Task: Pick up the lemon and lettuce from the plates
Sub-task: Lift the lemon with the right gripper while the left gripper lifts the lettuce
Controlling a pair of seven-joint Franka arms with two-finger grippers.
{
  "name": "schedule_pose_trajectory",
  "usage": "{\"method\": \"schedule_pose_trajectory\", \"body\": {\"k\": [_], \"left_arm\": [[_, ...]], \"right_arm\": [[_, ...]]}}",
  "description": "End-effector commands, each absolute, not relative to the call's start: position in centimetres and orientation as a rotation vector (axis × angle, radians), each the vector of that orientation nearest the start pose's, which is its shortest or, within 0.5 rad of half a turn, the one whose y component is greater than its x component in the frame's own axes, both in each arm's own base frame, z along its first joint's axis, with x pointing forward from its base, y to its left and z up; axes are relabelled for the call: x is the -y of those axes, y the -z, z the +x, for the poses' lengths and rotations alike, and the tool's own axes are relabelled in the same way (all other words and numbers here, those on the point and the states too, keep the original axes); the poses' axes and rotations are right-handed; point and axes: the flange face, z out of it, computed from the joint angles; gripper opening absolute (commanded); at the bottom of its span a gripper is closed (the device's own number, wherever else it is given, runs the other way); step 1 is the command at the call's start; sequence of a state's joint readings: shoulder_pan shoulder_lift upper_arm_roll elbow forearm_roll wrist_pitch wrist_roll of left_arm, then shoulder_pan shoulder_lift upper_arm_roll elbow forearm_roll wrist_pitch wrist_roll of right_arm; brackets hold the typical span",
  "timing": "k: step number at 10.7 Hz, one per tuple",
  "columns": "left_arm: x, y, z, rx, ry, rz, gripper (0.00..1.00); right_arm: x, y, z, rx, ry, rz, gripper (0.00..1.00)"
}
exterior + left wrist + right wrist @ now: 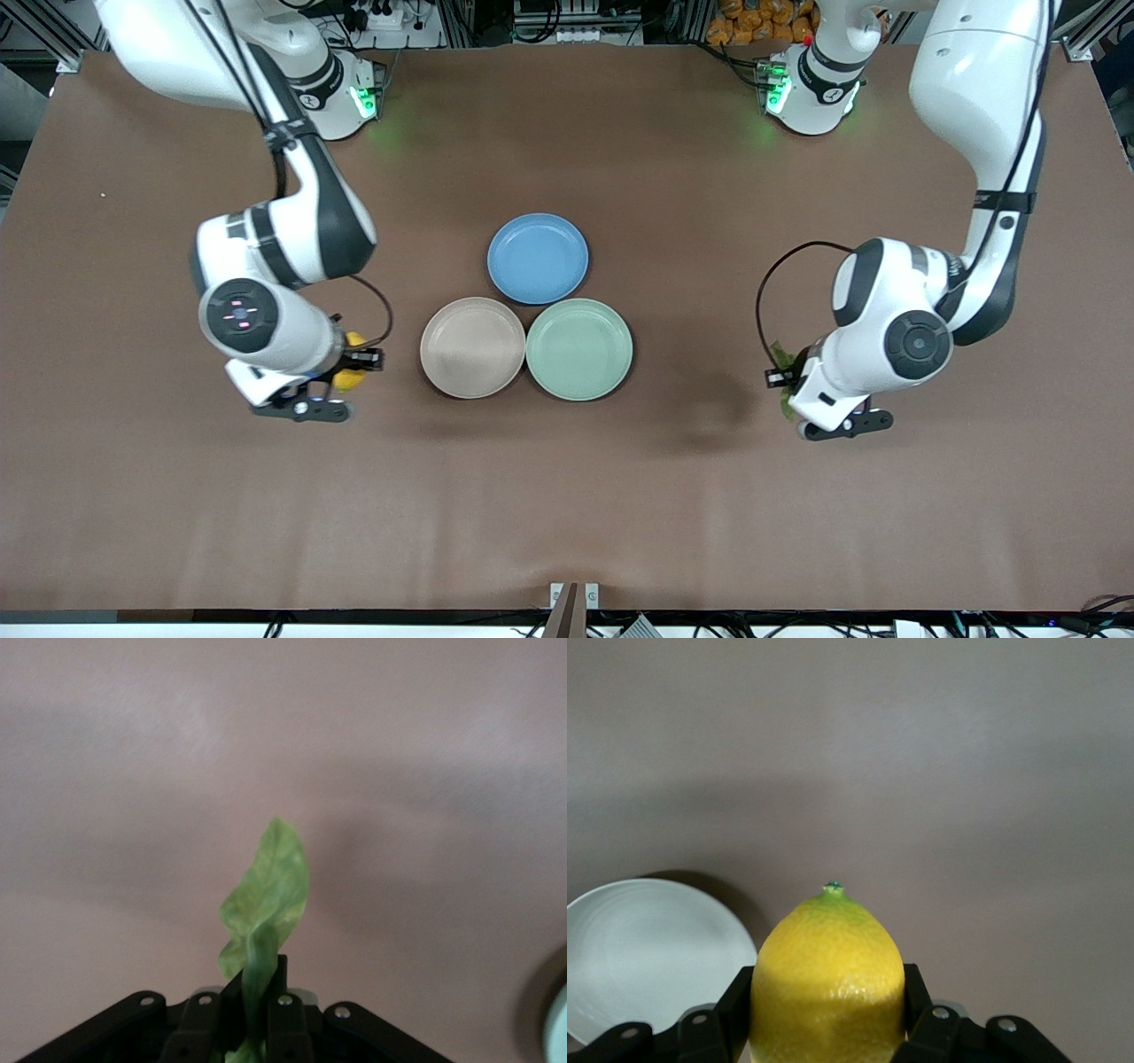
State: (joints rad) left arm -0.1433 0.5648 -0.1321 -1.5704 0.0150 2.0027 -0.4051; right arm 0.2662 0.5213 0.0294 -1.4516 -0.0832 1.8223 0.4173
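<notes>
The lemon is bright yellow and sits clamped in my right gripper, which is over bare table toward the right arm's end, beside the beige-pink plate. In the right wrist view the lemon fills the gap between the black fingers of the gripper. My left gripper is shut on the lettuce, over bare table toward the left arm's end, beside the mint green plate. The leaf sticks out past that gripper. Both plates hold nothing.
A blue plate touches the two plates and lies farther from the front camera. A pale plate shows in the right wrist view, and a mint plate rim shows in the left wrist view. The table is brown.
</notes>
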Motion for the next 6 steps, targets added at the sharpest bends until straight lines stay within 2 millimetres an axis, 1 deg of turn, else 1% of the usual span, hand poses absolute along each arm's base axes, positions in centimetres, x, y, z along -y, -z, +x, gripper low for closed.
{"method": "schedule_pose_trajectory", "body": {"k": [1, 2, 3, 4, 5, 6], "left_arm": [[14.1, -30.8, 61.4, 0.08, -0.308, -3.115, 0.0], [14.3, -30.7, 60.2, 0.065, -0.33, -3.105, 0.0], [15.3, -29.9, 59.0, 0.035, -0.365, -3.095, 0.0], [16.1, -29.0, 57.5, 0.015, -0.409, -3.081, 0.0], [16.1, -28.3, 55.8, 0.002, -0.433, -3.064, 0.0], [15.9, -28.1, 54.3, -0.009, -0.434, -3.052, 0.0]], "right_arm": [[-14.5, -39.4, 66.5, -0.076, -0.197, -3.247, 0.37], [-12.6, -39.7, 66.7, -0.075, -0.206, -3.247, 0.37], [-10.4, -40.5, 66.8, -0.054, -0.215, -3.243, 0.37], [-9.2, -40.7, 66.8, -0.045, -0.23, -3.243, 0.38], [-8.0, -40.6, 66.9, -0.066, -0.238, -3.243, 0.38], [-7.2, -40.5, 67.0, -0.084, -0.241, -3.245, 0.38]]}}
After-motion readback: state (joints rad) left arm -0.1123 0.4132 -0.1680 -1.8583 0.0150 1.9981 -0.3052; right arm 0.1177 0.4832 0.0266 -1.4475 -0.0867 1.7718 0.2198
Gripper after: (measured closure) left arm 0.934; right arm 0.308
